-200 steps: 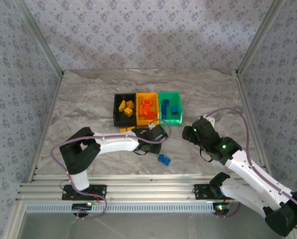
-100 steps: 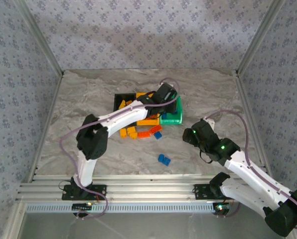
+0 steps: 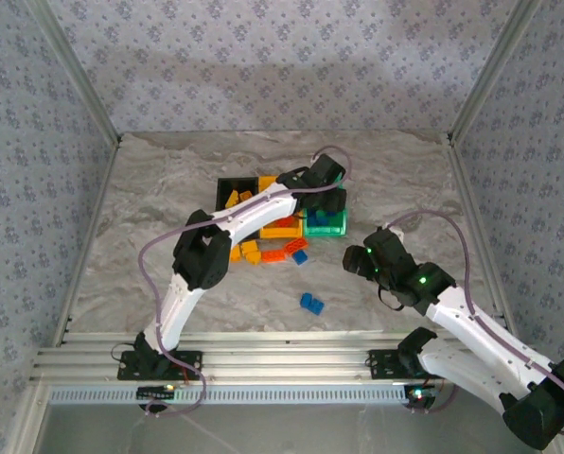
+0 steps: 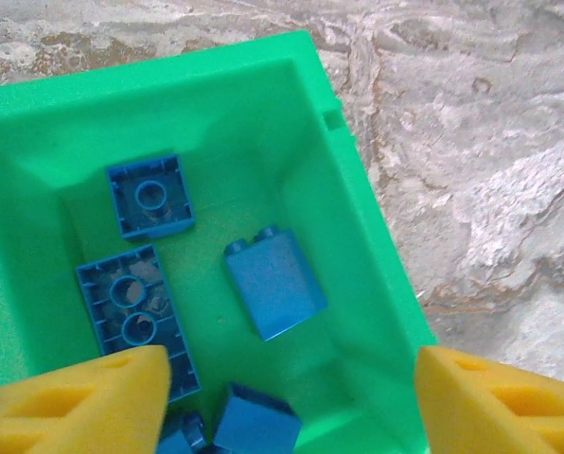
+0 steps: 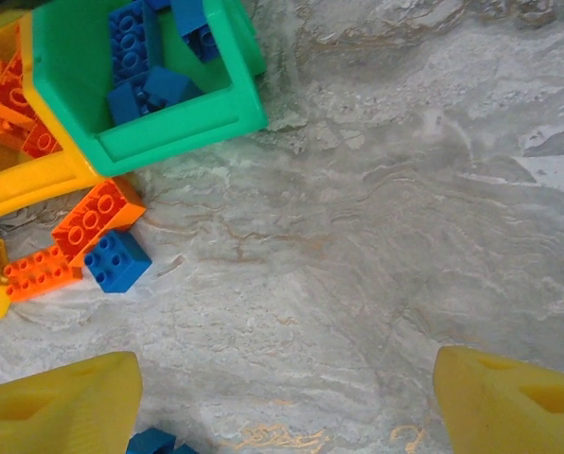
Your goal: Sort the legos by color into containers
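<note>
Left claw (image 4: 291, 402) of mine hangs spread apart, with nothing in it, directly above the green rectangular plastic bin (image 4: 263, 104). Below it, small blue studded plastic bricks (image 4: 274, 284) lie inside. My right claw (image 5: 282, 402) is also wide apart and empty over the grey marbled tabletop (image 5: 405, 236). Ahead of it to the left, a loose blue brick (image 5: 117, 260) lies just beside a red-orange studded brick (image 5: 97, 218).

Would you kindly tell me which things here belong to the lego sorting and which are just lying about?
Belong to the job: green bin holding blue bricks; orange-yellow bin; black bin; loose bricks beside the bins; lone blue brick.
Just there: marbled table; aluminium rail; patterned walls.
</note>
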`<move>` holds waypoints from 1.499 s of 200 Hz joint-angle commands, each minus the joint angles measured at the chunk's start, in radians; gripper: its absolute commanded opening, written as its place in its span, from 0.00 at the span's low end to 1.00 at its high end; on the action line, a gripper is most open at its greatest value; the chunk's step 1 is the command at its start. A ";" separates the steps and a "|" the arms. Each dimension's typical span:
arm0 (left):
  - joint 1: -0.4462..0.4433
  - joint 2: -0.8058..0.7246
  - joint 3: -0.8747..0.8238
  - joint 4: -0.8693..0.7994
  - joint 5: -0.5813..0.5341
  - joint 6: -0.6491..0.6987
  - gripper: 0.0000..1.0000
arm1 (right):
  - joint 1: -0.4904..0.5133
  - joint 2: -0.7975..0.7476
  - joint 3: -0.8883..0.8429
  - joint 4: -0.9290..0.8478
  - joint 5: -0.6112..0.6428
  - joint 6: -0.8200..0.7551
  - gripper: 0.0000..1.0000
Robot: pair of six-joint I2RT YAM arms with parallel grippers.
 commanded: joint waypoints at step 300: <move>-0.005 -1.426 -1.434 0.056 -0.102 -0.330 1.00 | 0.477 0.745 0.238 0.105 -0.005 -0.022 0.30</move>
